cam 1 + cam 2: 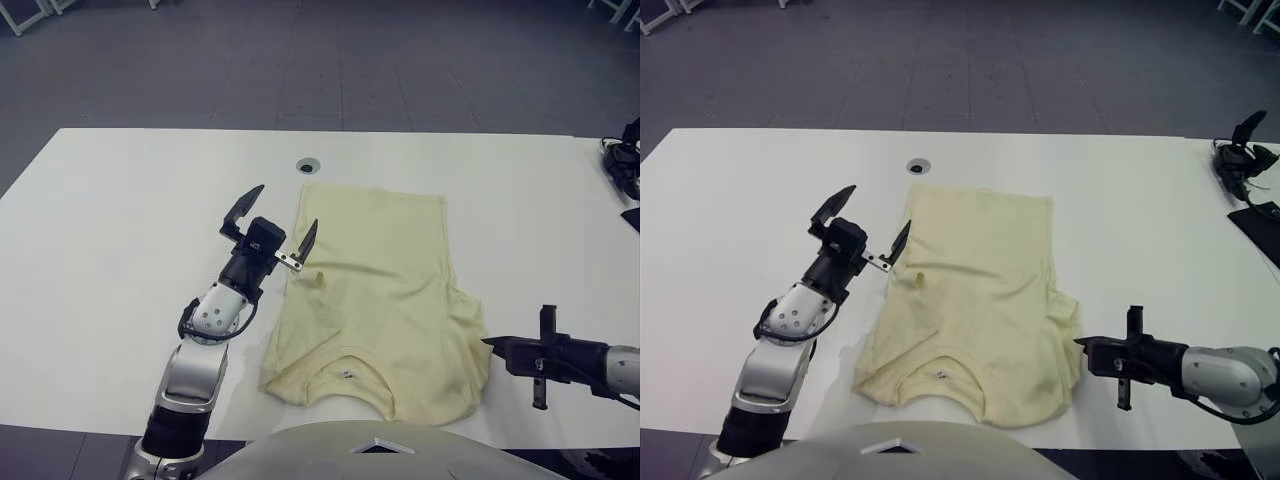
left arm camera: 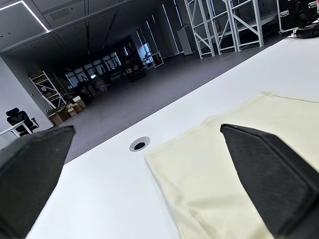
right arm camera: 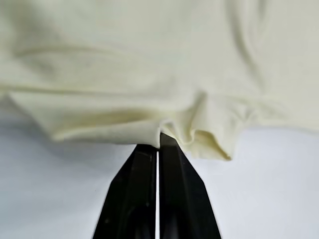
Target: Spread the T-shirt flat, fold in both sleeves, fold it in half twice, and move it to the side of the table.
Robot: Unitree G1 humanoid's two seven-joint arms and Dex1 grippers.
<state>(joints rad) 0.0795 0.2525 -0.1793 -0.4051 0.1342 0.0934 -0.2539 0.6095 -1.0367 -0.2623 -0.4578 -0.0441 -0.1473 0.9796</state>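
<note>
Left pincer [image 1: 288, 205] spread beside T-shirt [image 1: 375, 290], right pincer [image 3: 158, 143] closed

head pair above T-shirt [image 1: 375, 290], wrist cameras close

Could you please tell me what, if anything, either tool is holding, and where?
Left tool is open, holding nothing. Right tool is shut at the T-shirt's sleeve edge; a pinch cannot be confirmed.
</note>
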